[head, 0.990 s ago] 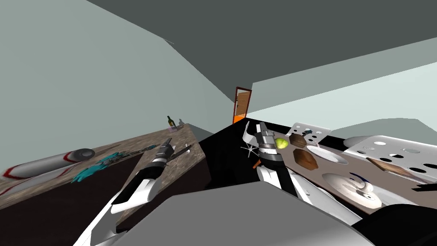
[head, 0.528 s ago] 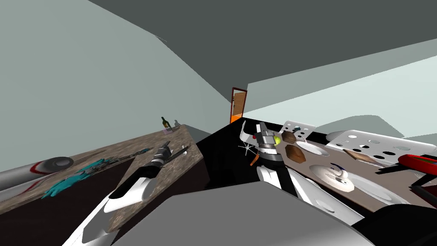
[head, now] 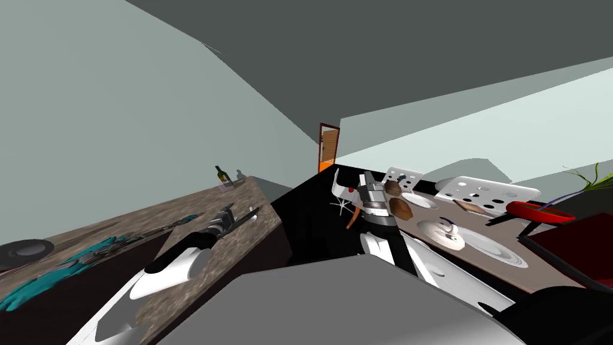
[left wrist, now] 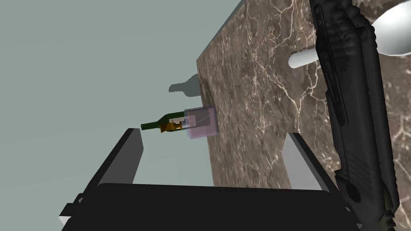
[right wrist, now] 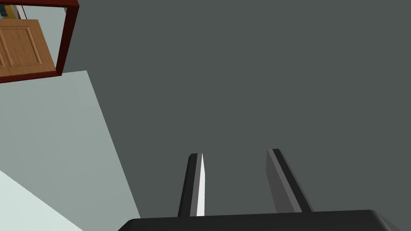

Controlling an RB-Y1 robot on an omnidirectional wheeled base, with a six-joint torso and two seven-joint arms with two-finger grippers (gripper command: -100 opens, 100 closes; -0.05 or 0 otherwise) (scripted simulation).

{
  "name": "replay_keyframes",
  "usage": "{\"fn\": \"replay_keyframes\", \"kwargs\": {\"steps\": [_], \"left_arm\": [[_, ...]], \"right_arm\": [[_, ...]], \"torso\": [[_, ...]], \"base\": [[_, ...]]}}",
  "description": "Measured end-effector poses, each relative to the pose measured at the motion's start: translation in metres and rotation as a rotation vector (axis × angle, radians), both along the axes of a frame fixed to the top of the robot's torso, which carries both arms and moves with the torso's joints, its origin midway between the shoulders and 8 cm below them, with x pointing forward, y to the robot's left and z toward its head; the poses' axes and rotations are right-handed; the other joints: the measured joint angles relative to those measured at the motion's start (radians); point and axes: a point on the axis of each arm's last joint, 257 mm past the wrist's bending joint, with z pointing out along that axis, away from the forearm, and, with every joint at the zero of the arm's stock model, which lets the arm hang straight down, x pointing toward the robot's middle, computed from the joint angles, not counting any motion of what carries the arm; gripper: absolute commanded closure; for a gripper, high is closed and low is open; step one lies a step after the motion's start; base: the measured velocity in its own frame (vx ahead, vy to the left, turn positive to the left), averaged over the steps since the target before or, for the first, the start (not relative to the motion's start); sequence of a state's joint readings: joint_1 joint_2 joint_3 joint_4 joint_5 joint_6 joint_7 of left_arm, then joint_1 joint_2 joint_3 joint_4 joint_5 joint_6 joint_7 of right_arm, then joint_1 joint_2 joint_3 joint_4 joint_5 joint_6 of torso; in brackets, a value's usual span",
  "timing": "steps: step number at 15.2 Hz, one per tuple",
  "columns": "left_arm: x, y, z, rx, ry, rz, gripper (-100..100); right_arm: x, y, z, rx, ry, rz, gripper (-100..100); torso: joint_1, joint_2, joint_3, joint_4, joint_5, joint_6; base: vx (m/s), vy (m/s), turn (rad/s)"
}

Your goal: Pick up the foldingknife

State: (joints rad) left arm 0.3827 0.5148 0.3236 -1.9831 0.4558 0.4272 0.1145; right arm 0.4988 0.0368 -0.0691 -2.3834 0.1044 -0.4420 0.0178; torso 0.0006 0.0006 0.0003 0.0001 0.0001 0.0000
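Place: I take this for a home's kitchen-dining room.
Signs: marbled bench [left wrist: 257, 100], wine bottle [left wrist: 162, 125], plates [head: 500, 247], wooden bowls [head: 400, 208], panelled door [head: 328, 148].

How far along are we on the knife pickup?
Done: the reach. The left gripper hovers open over the brown stone counter. In hand: lining up. The black folding knife lies beside its fingers, not between them. To do: centre, close, lift. Right gripper idle, open.

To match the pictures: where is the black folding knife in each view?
Head view: the folding knife lies on the brown marble counter, beside the left tool.
Left wrist view: long and black, outside the open fingers, beside a white spoon.
Right wrist view: the right tool faces away from that counter.
Shared landmark: the green bottle.
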Motion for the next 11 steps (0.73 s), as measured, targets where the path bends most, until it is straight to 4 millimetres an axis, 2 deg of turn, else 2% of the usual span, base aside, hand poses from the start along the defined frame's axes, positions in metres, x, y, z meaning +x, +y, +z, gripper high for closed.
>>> {"fn": "replay_keyframes", "kwargs": {"steps": [2,4,11], "left_arm": [[-0.006,0.013,-0.016,-0.028,0.053,0.025,-100],[-0.009,0.02,-0.024,-0.042,0.087,0.037,-100],[-0.028,0.057,-0.05,-0.128,0.226,0.117,-100]], "right_arm": [[0.0,0.0,0.0,0.0,0.0,0.0,0],[0.0,0.0,0.0,0.0,0.0,0.0,0],[0.0,0.0,0.0,0.0,0.0,0.0,0]], "torso": [[0.0,0.0,0.0,0.0,0.0,0.0],[0.0,0.0,0.0,0.0,0.0,0.0],[0.0,0.0,0.0,0.0,0.0,0.001]], "base": [[-0.011,0.002,-0.124],[-0.007,0.001,-0.043],[-0.01,0.002,-0.148]]}}
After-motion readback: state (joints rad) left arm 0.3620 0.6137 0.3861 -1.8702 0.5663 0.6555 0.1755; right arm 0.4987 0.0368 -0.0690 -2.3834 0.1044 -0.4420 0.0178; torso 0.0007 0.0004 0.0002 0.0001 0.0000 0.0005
